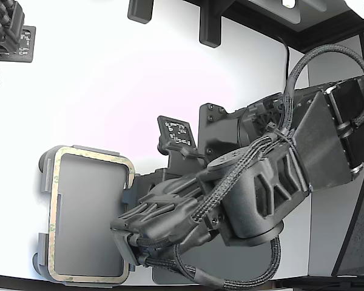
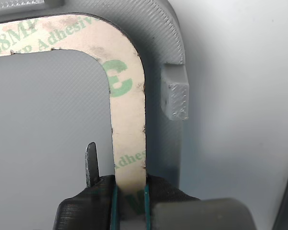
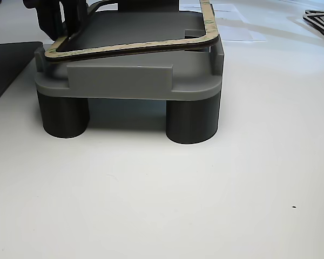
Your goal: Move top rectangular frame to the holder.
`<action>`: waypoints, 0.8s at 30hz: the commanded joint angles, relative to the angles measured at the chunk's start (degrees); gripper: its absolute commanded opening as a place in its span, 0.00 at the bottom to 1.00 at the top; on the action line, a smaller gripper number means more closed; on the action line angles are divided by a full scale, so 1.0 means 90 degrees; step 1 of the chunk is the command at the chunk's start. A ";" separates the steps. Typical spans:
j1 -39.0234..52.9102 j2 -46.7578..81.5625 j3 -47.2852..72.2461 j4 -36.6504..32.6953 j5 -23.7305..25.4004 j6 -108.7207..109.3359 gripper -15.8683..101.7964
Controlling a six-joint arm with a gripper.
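Observation:
The tan top rectangular frame (image 1: 91, 156) with green printing lies over the light grey holder (image 1: 44, 167) at the exterior view's lower left. My gripper (image 1: 126, 229) reaches in from the right and is shut on the frame's side strip. In the wrist view, the two fingertips of the gripper (image 2: 129, 194) pinch the strip of the frame (image 2: 128, 124), next to a raised tab of the holder (image 2: 175, 98). In the other view, the frame (image 3: 129, 48) sits slightly tilted on top of the holder (image 3: 119, 81), with the gripper (image 3: 59, 21) by its near left corner.
A dark flat mat (image 3: 8, 65) lies beside the holder, partly under my arm (image 1: 170, 276). A second arm (image 1: 6, 30) sits at the exterior view's top left. Dark posts (image 1: 209, 27) stand along the far edge. Another dark frame (image 3: 321, 21) lies at the far right.

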 commanded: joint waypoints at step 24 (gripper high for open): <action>-0.0146 0.0059 -0.0088 0.0068 -0.0127 0.0059 0.04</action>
